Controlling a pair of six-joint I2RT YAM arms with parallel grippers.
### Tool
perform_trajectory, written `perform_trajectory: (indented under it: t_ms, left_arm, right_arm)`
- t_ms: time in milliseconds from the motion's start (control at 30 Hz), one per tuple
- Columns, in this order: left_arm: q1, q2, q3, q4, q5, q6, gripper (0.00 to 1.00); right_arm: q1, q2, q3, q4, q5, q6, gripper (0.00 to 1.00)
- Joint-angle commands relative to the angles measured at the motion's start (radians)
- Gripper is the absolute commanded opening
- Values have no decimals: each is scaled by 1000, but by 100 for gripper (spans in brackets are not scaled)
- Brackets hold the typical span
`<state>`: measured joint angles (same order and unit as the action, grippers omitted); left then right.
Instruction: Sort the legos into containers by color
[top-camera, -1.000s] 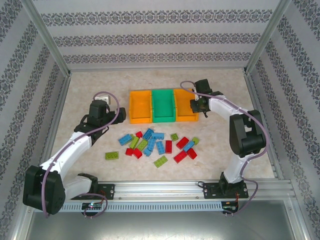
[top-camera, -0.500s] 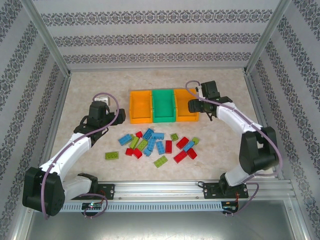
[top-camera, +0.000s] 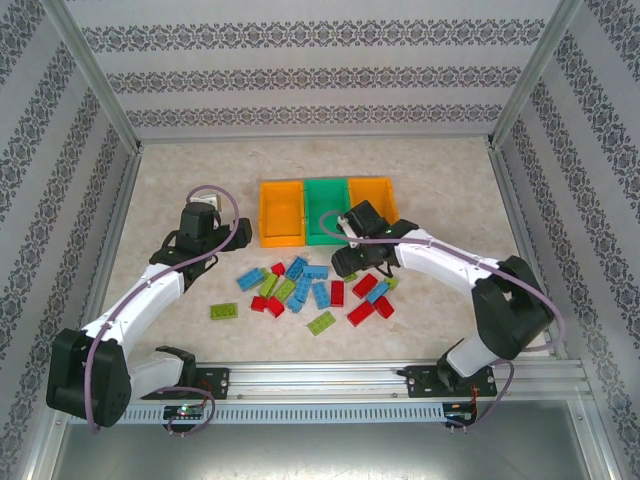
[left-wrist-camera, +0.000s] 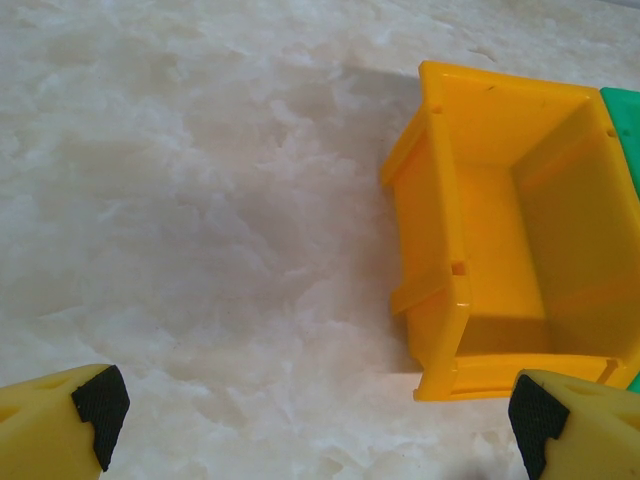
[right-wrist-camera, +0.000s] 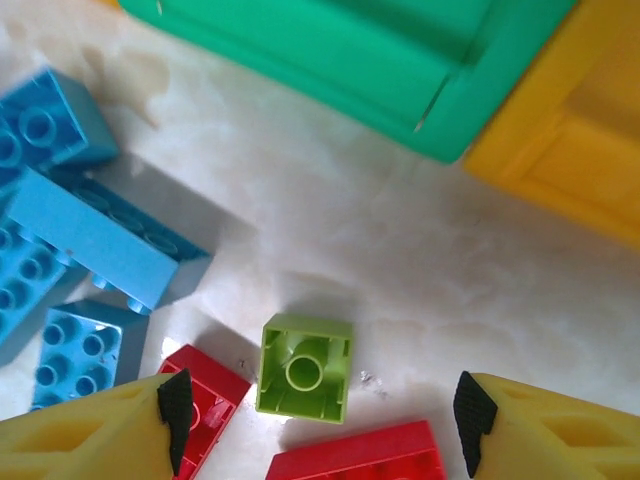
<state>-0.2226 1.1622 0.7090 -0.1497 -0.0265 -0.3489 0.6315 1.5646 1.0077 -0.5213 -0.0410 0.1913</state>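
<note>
The right arm (top-camera: 440, 262) has swung off the right orange bin (top-camera: 372, 192) by the table's (top-camera: 440, 180) far edge, leftward and nearer, bringing the right gripper (top-camera: 348, 262) over the bricks (top-camera: 320, 294) mid-table. Its jaws, closed before, now stand apart above a lime green brick (right-wrist-camera: 305, 367).

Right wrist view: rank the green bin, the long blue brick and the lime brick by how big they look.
1. green bin, largest by far, even though the frame cuts it off.
2. long blue brick.
3. lime brick, smallest, with its hollow underside facing up.
</note>
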Motion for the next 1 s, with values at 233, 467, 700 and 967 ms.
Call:
perform_trajectory:
  t_ms: [233, 467, 700, 967]
  left_arm:
    - [-9, -4, 10, -37, -1, -2, 99]
    - [-9, -5, 4, -36, 2, -4, 99]
    - [-10, -8, 0, -41, -2, -3, 99]
    - [-11, -4, -2, -39, 23, -6, 99]
  right_arm:
    - [46, 146, 31, -45, 46, 100, 68]
    - [47, 205, 62, -42, 58, 110, 59]
    - [47, 202, 59, -36, 70, 125, 41]
    - [-3, 61, 54, -9, 90, 151, 28]
